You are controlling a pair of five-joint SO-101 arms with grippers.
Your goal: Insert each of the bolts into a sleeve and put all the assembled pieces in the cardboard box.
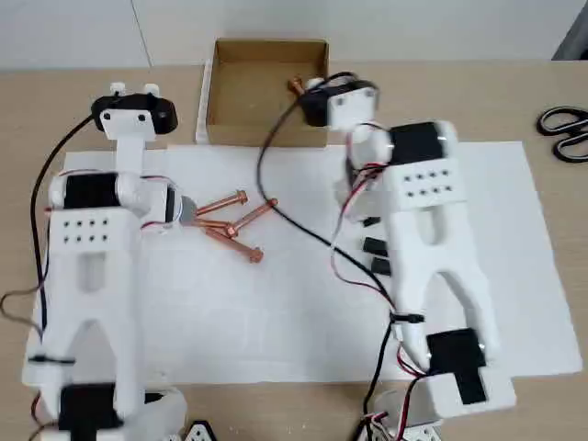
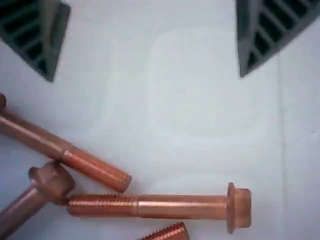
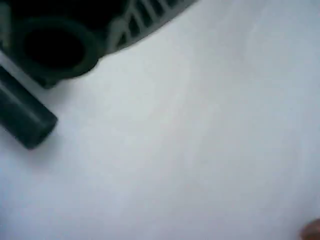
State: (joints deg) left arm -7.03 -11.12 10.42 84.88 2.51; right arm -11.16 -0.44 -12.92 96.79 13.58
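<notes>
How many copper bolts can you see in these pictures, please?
5 bolts: four lie clustered on the white paper by the left gripper, one lies inside the cardboard box; others may be hidden.

Robotics lab bench — wooden table [image 1: 37,110], white paper sheet [image 1: 276,322], scissors [image 1: 565,129]

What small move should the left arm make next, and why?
Probably shift the left pincer over one bolt, lower and close on its shank. Its jaws stand open above the white sheet with nothing between them, and several bare copper bolts lie loose close by.
</notes>
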